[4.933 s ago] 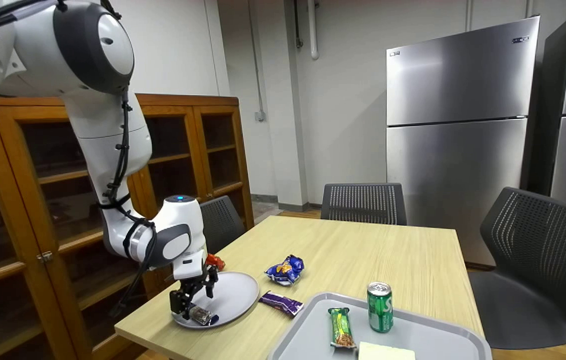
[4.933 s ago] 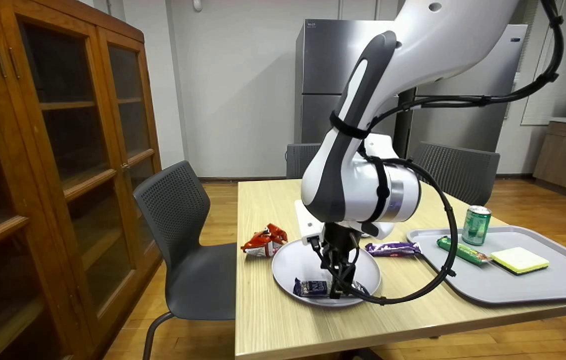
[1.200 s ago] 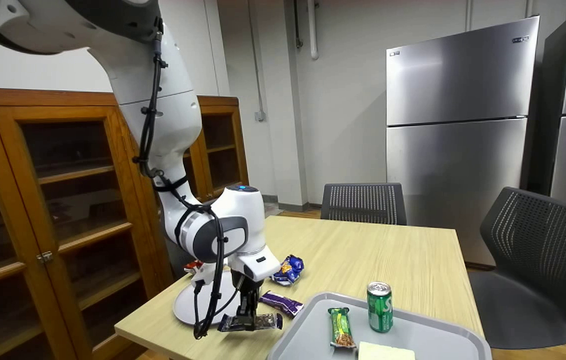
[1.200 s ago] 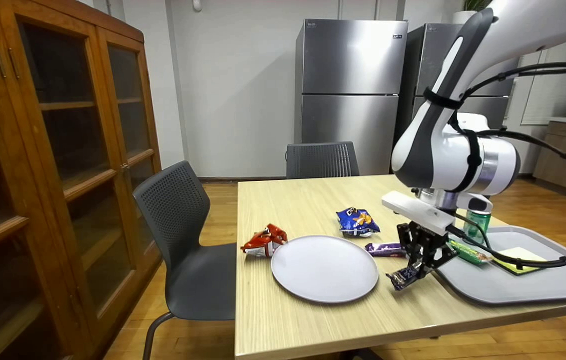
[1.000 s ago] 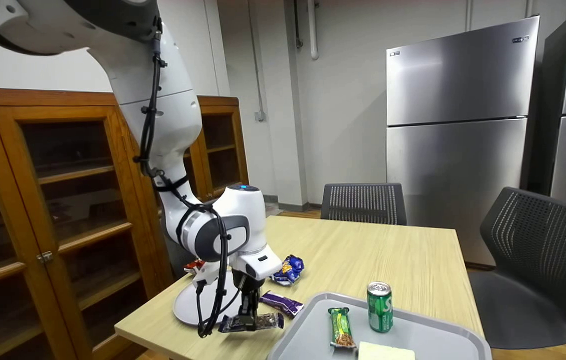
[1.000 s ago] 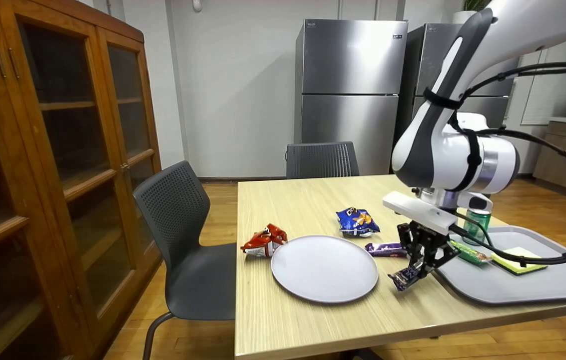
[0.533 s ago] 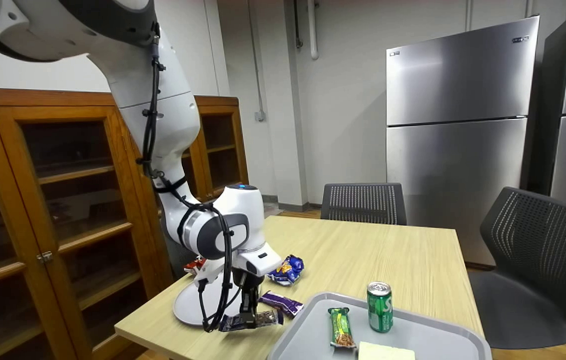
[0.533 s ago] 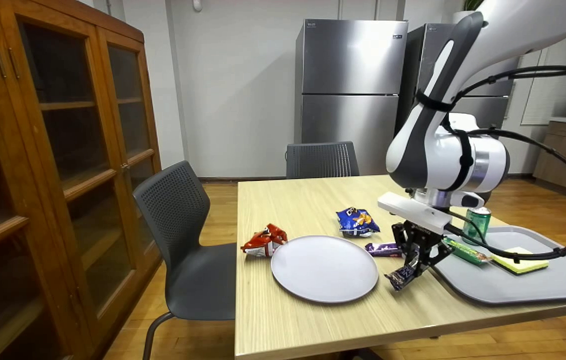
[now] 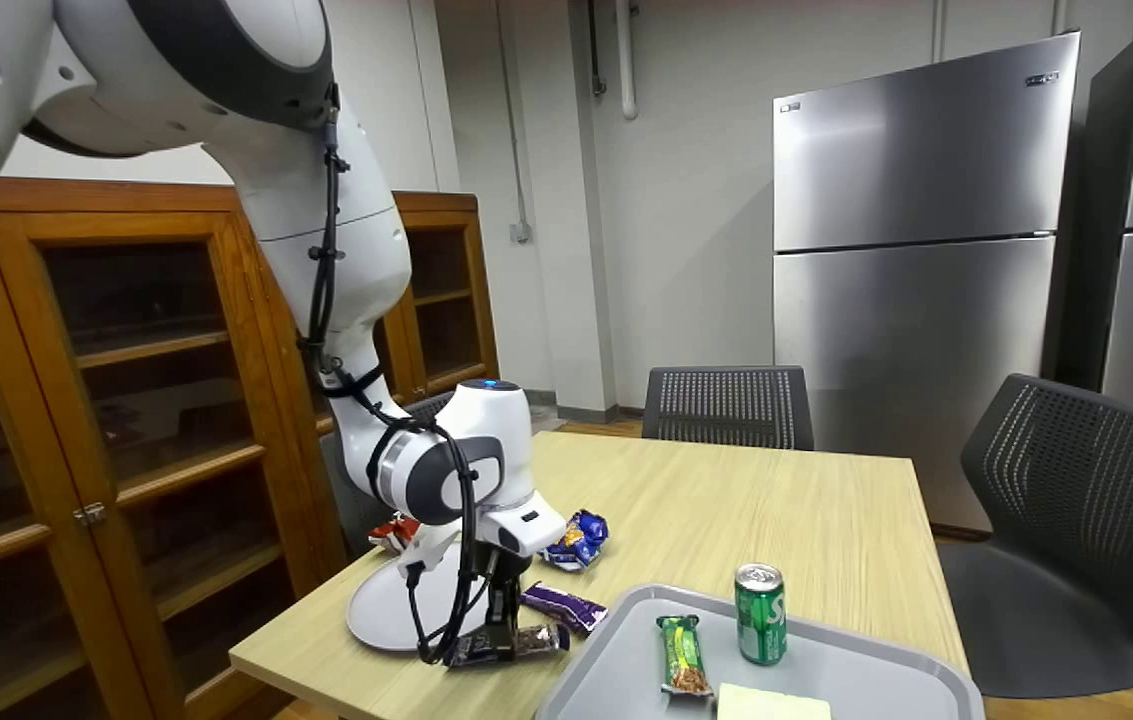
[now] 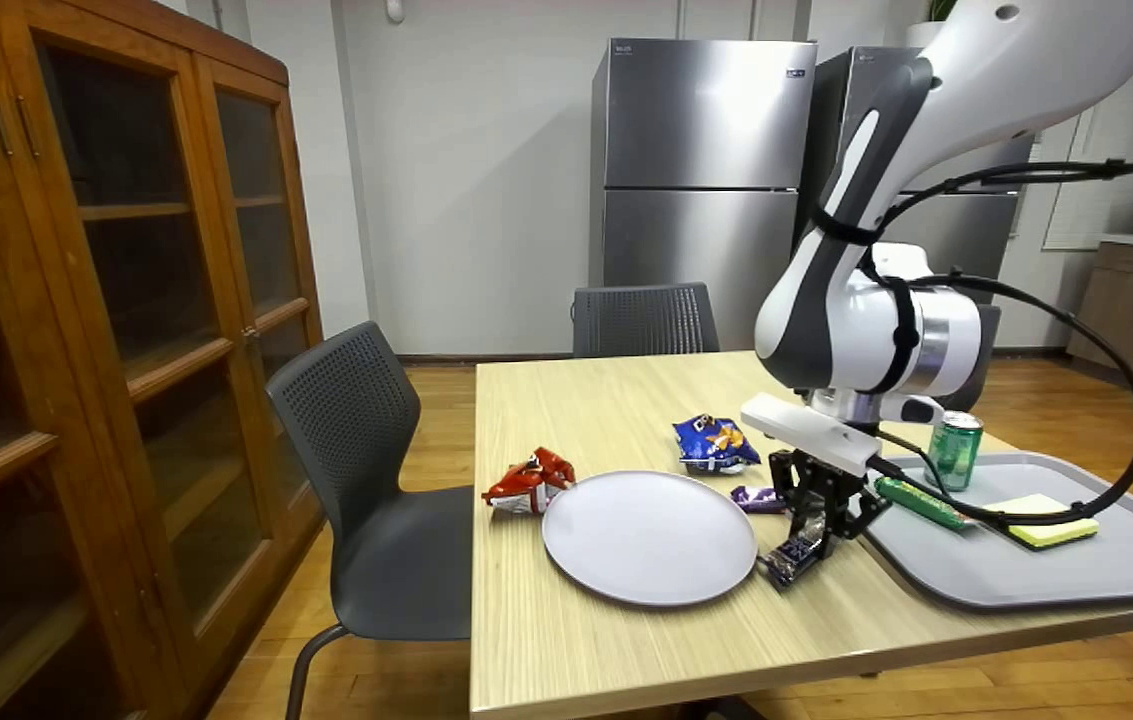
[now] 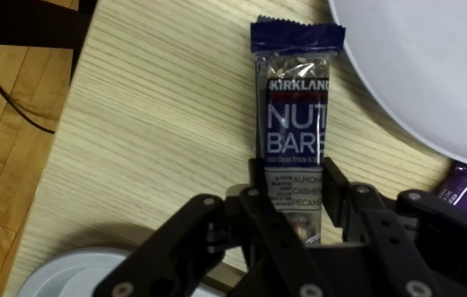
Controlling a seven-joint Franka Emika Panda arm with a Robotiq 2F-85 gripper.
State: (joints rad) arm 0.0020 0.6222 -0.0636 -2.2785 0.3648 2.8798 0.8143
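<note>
A dark purple nut bar (image 11: 297,123) in clear-ended wrapping lies between the plate and the tray, at or just above table height. In the wrist view its purple end overlaps the plate's rim. My gripper (image 11: 294,167) points down with one finger on each side of the bar's lower half. Its right fingertip (image 11: 332,173) sits close along the bar's edge, with a sliver of table showing further back. Whether the fingers press on the bar cannot be made out. In an exterior view the bar (image 10: 792,562) slants out from beneath the gripper (image 10: 819,535).
A grey plate (image 10: 646,540) stands beside the bar. Near it lie a purple bar (image 9: 563,607), a blue bag (image 10: 714,443) and a red bag (image 10: 531,482). The grey tray (image 10: 946,575) carries a green can (image 9: 760,612), a green bar (image 9: 684,655) and a yellow pad (image 10: 1041,520).
Several seconds ago the nut bar lay on the plate under my gripper; it has since been carried off it. Over the last second gripper and bar have moved slightly down and closer to the plate.
</note>
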